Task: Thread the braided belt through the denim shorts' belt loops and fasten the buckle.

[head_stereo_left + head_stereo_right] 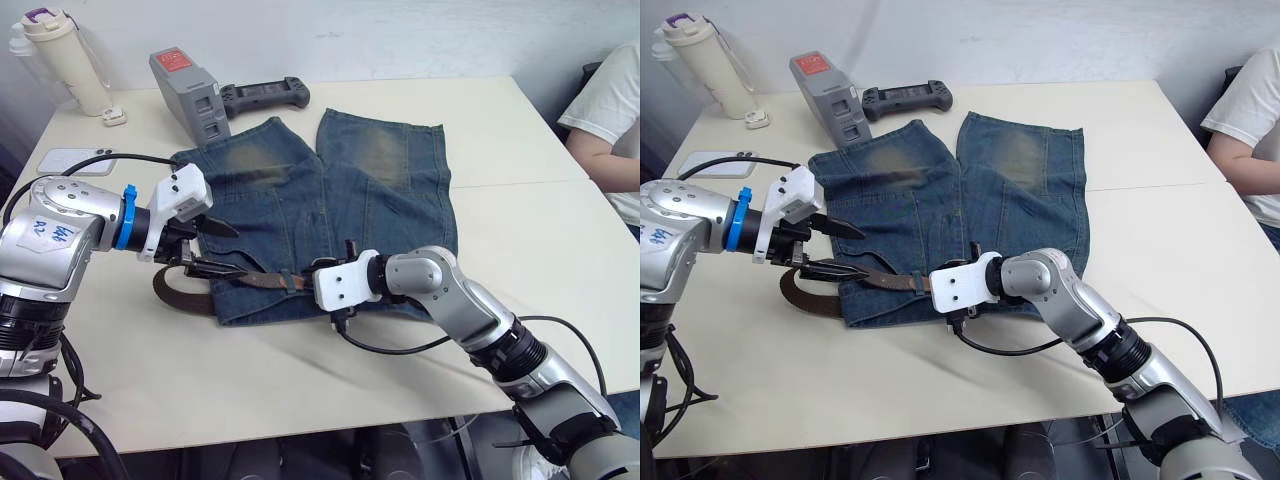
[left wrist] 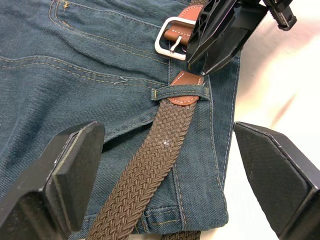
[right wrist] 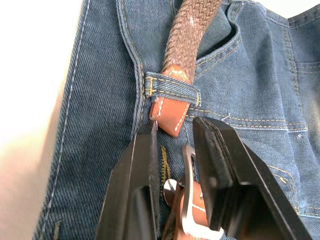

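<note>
The denim shorts [image 1: 380, 190] lie flat on the table, waistband toward me. The braided belt [image 2: 150, 170] runs along the waistband, and its slack curls off the shorts' left edge [image 1: 175, 295]. Its tan leather tip [image 3: 170, 112] pokes through one of the belt loops [image 2: 180, 92]. Just past that tip sits the silver buckle [image 2: 170, 37]. My right gripper [image 3: 177, 125] is slightly open by the buckle at mid-waistband. My left gripper [image 1: 232, 250] hovers open over the waistband's left part, one finger on each side of the belt.
At the table's back left stand a grey box [image 1: 190, 95], a black controller [image 1: 265, 97], a cream bottle [image 1: 70, 60] and a phone [image 1: 75, 160]. A person in a white shirt [image 1: 610, 130] sits at the right edge.
</note>
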Available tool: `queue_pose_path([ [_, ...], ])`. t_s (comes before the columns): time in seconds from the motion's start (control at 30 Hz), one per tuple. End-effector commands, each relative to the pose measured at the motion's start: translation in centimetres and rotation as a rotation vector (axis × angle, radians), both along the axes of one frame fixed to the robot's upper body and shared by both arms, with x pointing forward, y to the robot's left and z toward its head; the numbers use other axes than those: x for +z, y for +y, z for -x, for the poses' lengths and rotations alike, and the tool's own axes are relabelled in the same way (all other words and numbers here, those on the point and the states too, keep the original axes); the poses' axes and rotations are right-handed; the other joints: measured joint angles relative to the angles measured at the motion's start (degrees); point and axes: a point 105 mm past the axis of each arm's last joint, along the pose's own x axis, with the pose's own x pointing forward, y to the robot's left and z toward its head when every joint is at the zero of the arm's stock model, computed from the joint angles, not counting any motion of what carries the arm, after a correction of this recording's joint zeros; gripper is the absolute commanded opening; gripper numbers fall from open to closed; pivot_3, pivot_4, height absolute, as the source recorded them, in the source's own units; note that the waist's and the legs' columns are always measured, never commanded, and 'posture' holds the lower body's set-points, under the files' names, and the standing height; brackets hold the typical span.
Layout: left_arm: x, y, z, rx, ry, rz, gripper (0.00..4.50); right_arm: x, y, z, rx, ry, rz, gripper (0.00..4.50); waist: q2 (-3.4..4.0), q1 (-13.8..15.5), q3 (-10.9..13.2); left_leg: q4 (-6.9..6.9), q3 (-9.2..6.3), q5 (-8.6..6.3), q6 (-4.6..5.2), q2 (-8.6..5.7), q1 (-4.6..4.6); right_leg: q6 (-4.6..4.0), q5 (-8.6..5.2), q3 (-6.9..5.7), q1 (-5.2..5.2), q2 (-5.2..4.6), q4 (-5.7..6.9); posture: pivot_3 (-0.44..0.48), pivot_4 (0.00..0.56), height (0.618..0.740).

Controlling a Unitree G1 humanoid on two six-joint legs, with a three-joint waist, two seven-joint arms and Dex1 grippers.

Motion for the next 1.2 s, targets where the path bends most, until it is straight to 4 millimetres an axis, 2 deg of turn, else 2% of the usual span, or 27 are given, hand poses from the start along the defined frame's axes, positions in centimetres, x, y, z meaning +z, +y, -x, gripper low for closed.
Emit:
queue_pose_path([
  [0.03,1.1,-0.1,0.0,-0.015,-0.04,0.002,4.5,0.7,0.2,0.1,0.018,-0.052,-0.016,1.36,0.0,-0.01,0.0,0.0,0.0,0.0,0.0,0.0,0.0,0.0,0.0,0.0,0.0,0.0,0.0,0.0,0.15,0.664],
  [0.5,1.1,0.3,0.2,0.008,-0.039,-0.003,4.5,-1.6,0.6,-0.1,0.026,-0.043,0.02,1.36,0.0,-0.07,0.0,0.03,0.0,0.0,0.0,0.0,0.01,0.0,0.0,0.0,0.0,0.0,0.04,0.0,0.15,0.664],
  [0.8,0.7,0.3,0.0,0.013,-0.035,-0.009,4.5,-1.8,2.0,-0.2,0.083,-0.155,-0.012,1.36,-0.01,-0.09,-0.01,0.1,-0.01,0.0,-0.01,0.01,0.01,-0.02,-0.01,0.02,-0.01,0.0,0.13,0.0,0.15,0.664],
  [0.93,0.8,0.3,-0.1,0.012,-0.039,-0.01,4.5,-2.6,1.9,0.0,0.089,-0.131,-0.003,1.36,-0.01,-0.09,-0.01,0.16,-0.02,-0.01,-0.01,0.01,0.01,-0.06,-0.03,0.03,-0.04,-0.01,0.27,0.0,0.15,0.664],
  [1.0,0.8,0.3,-0.1,0.013,-0.041,-0.012,4.5,-2.6,1.8,0.1,0.087,-0.128,-0.007,0.82,-0.01,-0.08,-0.01,0.19,-0.04,-0.02,-0.03,0.01,0.02,-0.06,-0.04,0.03,-0.04,-0.01,0.34,0.0,0.15,0.664],
  [1.07,0.8,0.4,-0.2,0.013,-0.041,-0.014,4.5,-2.6,1.7,0.1,0.085,-0.122,-0.009,0.06,-0.01,-0.08,-0.01,0.21,-0.06,-0.02,-0.03,0.01,0.01,-0.08,-0.05,0.03,-0.05,-0.01,0.38,0.0,0.15,0.664],
  [1.2,0.6,0.3,-0.2,0.007,-0.038,-0.02,4.5,-2.0,1.1,0.0,0.058,-0.119,-0.033,0.02,-0.01,-0.01,-0.01,0.25,-0.07,-0.02,-0.03,0.01,0.01,-0.11,-0.06,0.03,-0.05,-0.01,0.43,0.0,0.15,0.664],
])
